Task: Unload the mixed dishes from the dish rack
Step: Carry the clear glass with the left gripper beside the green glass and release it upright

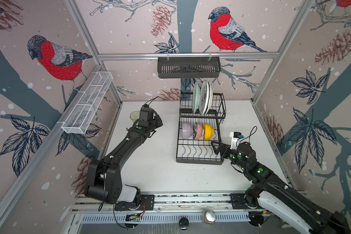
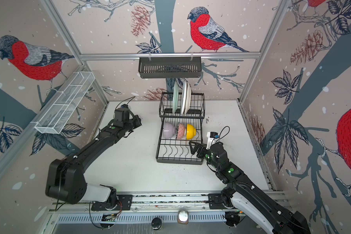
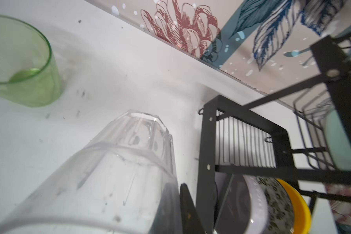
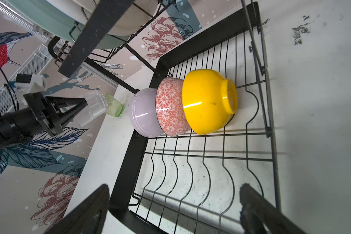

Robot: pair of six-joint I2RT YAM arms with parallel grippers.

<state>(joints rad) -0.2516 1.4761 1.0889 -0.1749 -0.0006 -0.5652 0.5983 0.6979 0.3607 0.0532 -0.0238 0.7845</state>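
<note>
The black wire dish rack [image 1: 199, 160] [image 2: 178, 161] stands mid-table. Its raised tier holds a pale green plate [image 1: 196, 97], a patterned plate [image 1: 203, 98] and a white plate [image 1: 210, 99] on edge. On the lower tier a lilac bowl [image 4: 143, 113], a pink-patterned bowl [image 4: 169, 107] and a yellow bowl [image 4: 207, 101] lie nested on their sides. My left gripper [image 1: 158, 121] [image 4: 77, 107] is shut on the rim wall of a clear glass [image 3: 130, 162] [image 4: 93, 107], held tilted beside the green glass [image 1: 134, 116] [image 3: 18, 60] standing on the table. My right gripper [image 1: 215, 146] [image 4: 175, 188] hangs open over the rack's near right corner.
A dark slatted shelf basket [image 1: 188, 67] hangs on the back rail above the rack. A white mesh trough [image 1: 87, 103] runs along the left wall. Patterned walls close in three sides of the white table [image 1: 154, 168].
</note>
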